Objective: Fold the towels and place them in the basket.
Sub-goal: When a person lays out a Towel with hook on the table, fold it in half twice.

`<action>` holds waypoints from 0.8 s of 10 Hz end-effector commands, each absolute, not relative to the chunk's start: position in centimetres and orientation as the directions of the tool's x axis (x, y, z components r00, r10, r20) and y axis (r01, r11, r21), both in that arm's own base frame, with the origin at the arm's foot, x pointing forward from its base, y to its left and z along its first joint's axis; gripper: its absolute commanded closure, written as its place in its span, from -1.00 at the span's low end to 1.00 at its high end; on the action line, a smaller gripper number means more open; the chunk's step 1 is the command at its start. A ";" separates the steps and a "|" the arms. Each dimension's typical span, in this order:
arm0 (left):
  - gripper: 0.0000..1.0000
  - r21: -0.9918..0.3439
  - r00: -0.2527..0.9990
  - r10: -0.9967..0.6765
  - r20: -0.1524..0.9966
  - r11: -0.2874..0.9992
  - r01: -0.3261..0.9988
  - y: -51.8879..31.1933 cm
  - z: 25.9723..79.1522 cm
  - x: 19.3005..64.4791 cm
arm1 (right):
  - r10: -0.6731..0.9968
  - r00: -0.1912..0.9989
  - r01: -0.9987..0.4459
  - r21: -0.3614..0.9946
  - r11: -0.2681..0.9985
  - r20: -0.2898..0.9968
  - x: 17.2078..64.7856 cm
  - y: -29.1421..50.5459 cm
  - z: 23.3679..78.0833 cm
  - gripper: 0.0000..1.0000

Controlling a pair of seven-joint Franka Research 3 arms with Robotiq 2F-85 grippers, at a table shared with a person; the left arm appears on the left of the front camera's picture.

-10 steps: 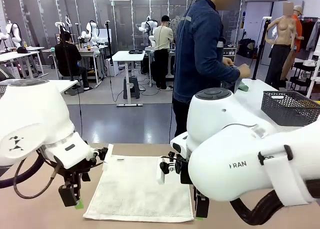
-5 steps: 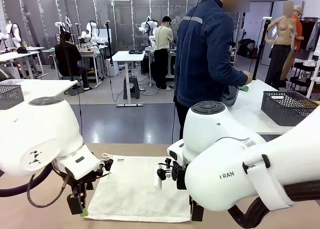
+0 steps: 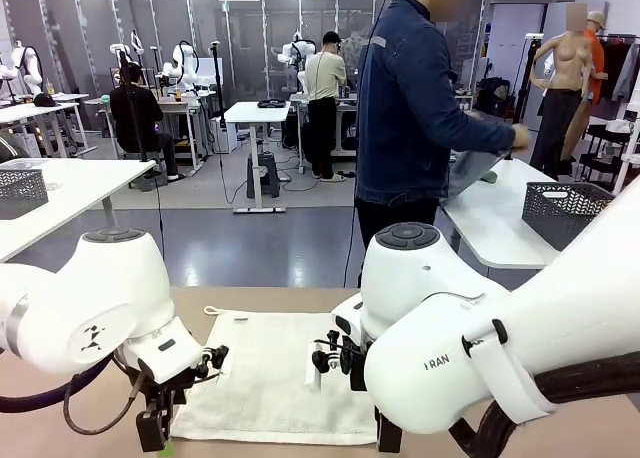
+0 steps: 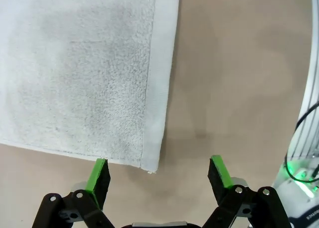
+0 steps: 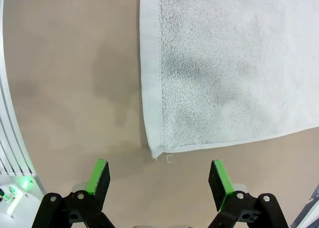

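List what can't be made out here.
- Front view: near right corner of the towel, behind the right arm.
- Wrist views: most of the towel, cut by the picture edges.
- Front view: inside of the dark basket, too far off.
- Front view: what the person handles, too small.

L arm is sinking lower, L fingers (image 4: 99,177) dropping to the towel's (image 3: 270,378) near corner by the bench edge. R arm is doing the same, R fingers (image 5: 99,175) coming down at the other near corner. Person (image 3: 410,108) is turning away, stretching a hand (image 3: 520,136) out over the far table (image 3: 490,218).
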State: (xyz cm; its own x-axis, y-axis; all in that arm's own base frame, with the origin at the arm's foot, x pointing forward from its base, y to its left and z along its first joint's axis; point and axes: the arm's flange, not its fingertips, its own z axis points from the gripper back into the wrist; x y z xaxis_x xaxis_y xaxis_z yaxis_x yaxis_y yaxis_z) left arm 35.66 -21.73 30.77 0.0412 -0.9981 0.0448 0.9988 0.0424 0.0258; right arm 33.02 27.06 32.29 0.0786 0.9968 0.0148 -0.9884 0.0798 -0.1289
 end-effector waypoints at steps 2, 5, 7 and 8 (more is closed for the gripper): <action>-1.00 0.020 0.005 -0.998 0.056 0.007 1.000 -20.7 29.1 34.0 | 0.999 0.052 -0.986 -0.157 0.053 0.009 33.6 27.5 31.3 -1.00; -1.00 0.009 0.013 -0.999 0.030 0.014 1.000 -20.8 28.4 34.4 | 0.999 0.043 -0.988 -0.146 0.043 0.006 33.9 27.5 30.7 -1.00; -1.00 0.003 0.014 -0.999 0.035 0.014 1.000 -21.0 28.2 34.4 | 0.999 0.040 -0.989 -0.143 0.041 0.006 33.9 27.5 30.4 -1.00; -1.00 0.003 0.014 -0.999 0.036 0.014 1.000 -21.2 28.2 34.4 | 0.999 0.045 -0.989 -0.138 0.045 0.007 34.0 27.4 30.3 -1.00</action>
